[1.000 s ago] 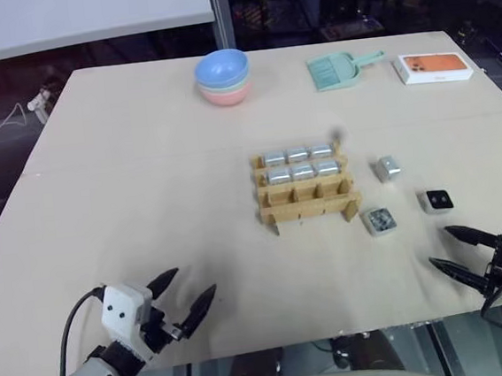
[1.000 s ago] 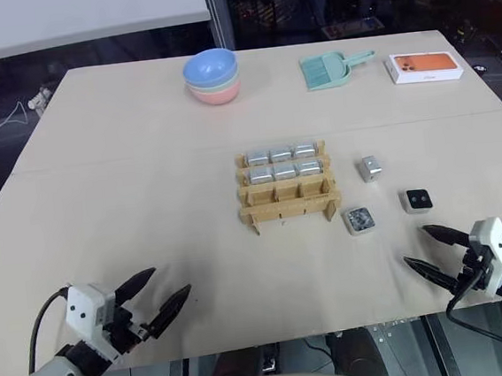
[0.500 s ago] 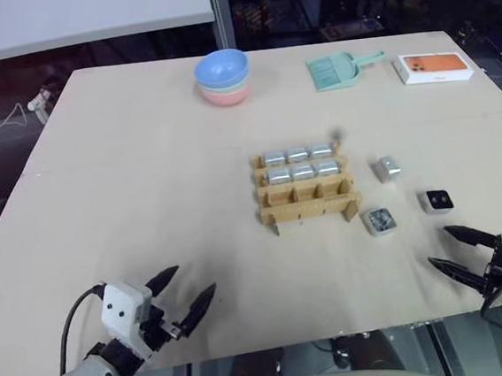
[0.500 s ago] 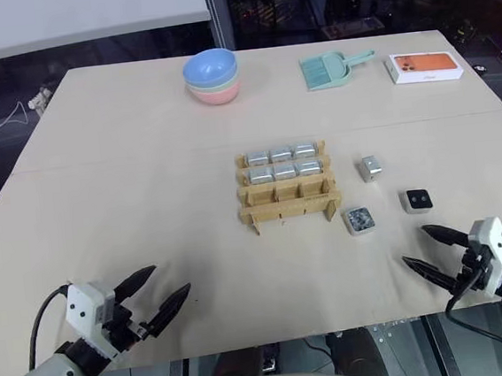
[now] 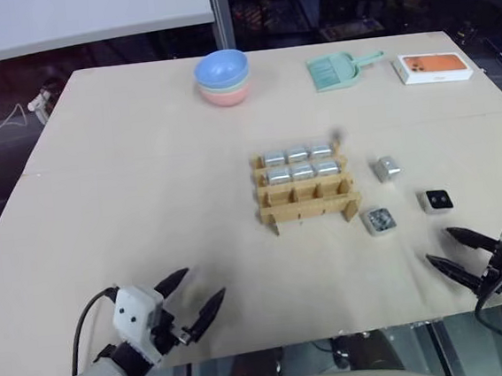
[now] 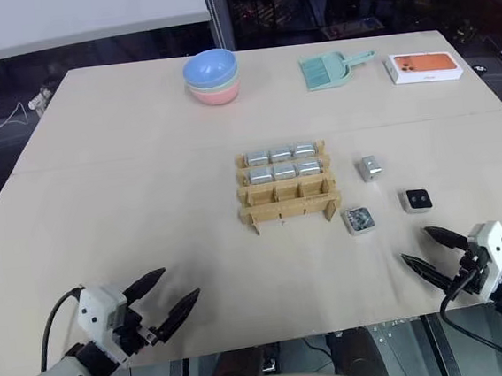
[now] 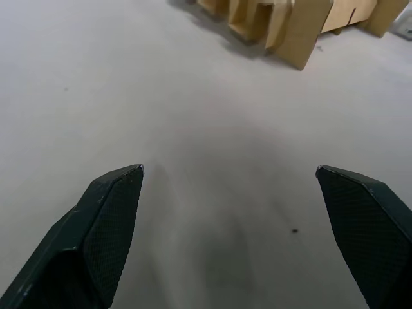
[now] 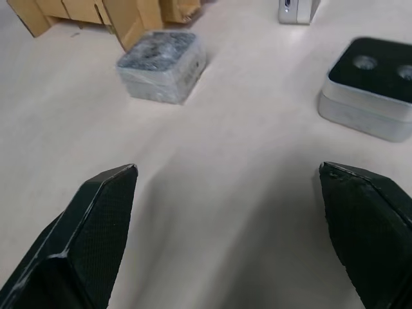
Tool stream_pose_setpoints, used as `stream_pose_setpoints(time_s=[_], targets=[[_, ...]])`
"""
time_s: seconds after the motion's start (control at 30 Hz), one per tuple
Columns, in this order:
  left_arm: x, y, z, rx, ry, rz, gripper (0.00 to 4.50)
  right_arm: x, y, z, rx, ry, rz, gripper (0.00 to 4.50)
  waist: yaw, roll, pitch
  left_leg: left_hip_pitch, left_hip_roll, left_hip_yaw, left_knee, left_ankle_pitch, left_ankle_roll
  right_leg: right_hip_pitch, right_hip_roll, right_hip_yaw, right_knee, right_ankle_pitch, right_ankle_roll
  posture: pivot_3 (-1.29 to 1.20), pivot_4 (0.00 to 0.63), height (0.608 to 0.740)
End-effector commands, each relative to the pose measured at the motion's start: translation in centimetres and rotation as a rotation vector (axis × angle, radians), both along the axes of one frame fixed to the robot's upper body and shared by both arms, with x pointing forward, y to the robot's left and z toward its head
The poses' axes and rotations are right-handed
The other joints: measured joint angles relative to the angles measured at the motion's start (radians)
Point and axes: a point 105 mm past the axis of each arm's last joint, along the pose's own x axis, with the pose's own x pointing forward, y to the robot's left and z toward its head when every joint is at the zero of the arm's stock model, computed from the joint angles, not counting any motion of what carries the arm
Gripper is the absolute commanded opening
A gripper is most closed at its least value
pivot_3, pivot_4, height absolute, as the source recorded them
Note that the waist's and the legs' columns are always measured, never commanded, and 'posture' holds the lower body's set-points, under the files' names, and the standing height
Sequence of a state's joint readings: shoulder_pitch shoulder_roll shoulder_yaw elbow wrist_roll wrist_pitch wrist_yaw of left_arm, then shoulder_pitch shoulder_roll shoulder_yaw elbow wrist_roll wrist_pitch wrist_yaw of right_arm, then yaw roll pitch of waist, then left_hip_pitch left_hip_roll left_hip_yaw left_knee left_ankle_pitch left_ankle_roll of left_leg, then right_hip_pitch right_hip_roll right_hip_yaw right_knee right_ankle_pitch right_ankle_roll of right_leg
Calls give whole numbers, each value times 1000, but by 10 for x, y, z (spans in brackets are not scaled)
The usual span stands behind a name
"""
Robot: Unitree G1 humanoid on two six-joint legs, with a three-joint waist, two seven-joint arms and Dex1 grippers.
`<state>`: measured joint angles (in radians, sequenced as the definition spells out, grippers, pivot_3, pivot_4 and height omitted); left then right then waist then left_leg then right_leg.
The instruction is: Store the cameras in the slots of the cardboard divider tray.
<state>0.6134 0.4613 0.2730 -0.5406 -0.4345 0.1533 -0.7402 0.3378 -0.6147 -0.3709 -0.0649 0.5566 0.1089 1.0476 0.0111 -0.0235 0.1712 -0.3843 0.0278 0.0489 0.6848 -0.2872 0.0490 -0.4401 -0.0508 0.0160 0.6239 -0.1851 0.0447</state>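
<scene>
Meanwhile, little has changed: only the left gripper (image 5: 193, 298) has crept slightly rightward at lower left; right gripper (image 5: 455, 257) unmoved, both spread wide, empty. Cardboard divider tray (image 5: 306, 184) mid-frame holds six cameras; three cameras (image 5: 379, 220) lie loose right of it, untouched.

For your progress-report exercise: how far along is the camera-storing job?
Done: six cameras fill the two far rows of the cardboard divider tray. In hand: nothing; left gripper and right gripper are open. Left: three loose cameras for the empty near row.
</scene>
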Motion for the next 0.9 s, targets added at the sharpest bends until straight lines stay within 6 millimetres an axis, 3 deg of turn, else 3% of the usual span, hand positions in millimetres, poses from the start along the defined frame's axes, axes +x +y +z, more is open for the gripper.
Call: stream_pose_setpoints(time_s=[0.03, 0.2, 0.4, 0.5, 0.9], targets=[[5, -12, 27, -14, -68, -126, 4449, 5, 9, 16, 10, -46, 24, 4500, 0, 0, 0, 0, 0, 0, 0, 0, 0, 0, 0, 0, 0, 0, 0, 0, 150, 740], [3, -14, 45, -2, -30, -342, 4449, 9, 13, 14, 2, -28, -2, 4500, 0, 1, 0, -1, 0, 1, 0, 0, 0, 0, 0, 0, 0, 0, 0, 0, 150, 740], [0, -9, 80, 31, -20, -554, 4449, 25, -12, 27, -3, -94, -187, 4500, 0, 1, 0, -1, 0, 1, 0, 0, 0, -1, 0, 0, 0, 0, 0, 0, 150, 740], [-1, -10, 97, 22, -56, -639, 4449, 32, -14, 31, 12, -108, -246, 4500, 0, 2, 0, -1, 0, 1, 0, 0, 0, -1, 1, 0, 0, 0, 0, 0, 150, 740], [6, -7, 102, 113, -98, -689, 4449, 63, -1, 8, -25, -45, -510, 4500, -4, 2, 1, -1, -1, 3, 0, 0, 0, -2, 2, 2, 1, 0, 0, 0, 150, 740]])
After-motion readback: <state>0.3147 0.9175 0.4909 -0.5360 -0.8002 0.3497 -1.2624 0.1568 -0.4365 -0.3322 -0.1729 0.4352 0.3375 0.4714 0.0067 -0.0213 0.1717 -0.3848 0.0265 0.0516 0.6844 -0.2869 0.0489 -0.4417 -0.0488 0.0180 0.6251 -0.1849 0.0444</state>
